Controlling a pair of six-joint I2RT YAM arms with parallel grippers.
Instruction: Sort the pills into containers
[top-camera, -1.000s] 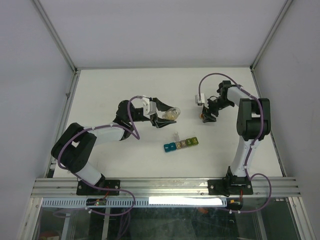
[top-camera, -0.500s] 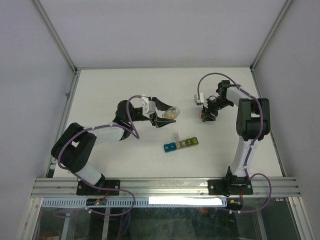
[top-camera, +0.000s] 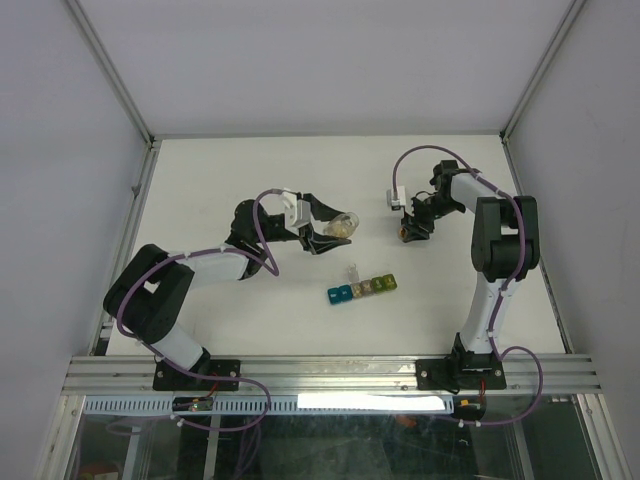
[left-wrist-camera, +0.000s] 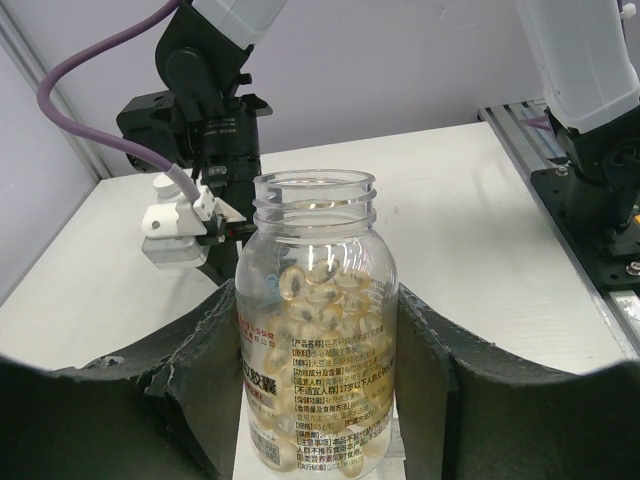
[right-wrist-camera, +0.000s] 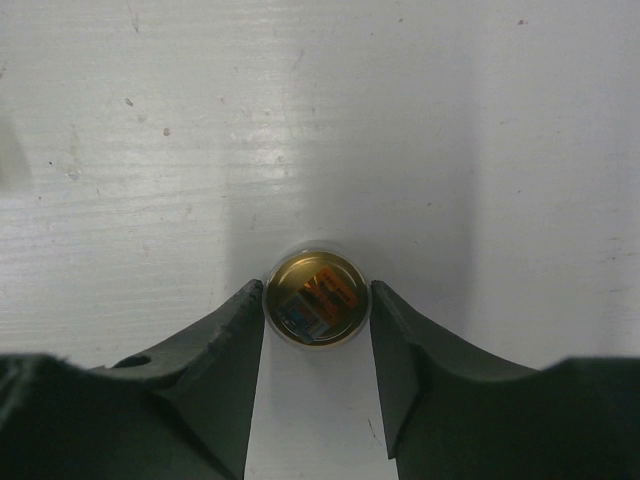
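Note:
My left gripper is shut on a clear, uncapped bottle full of pale yellow capsules, the pills; the bottle hangs tilted above the table left of centre. The containers, a strip of coloured cells, lie near the table's middle with one clear lid flipped up. My right gripper points down at a slant over a small round gold lid lying on the table, one fingertip against each side of it. From above, this gripper is at the right rear.
The left wrist view shows the right arm's wrist and its white camera beyond the bottle, and that arm's base at the right. Metal rails edge the near side; white walls enclose the table.
My right gripper's jaws have narrowed onto the small gold lid, and that wrist has shifted slightly to the left. The left arm and its bottle have not moved.

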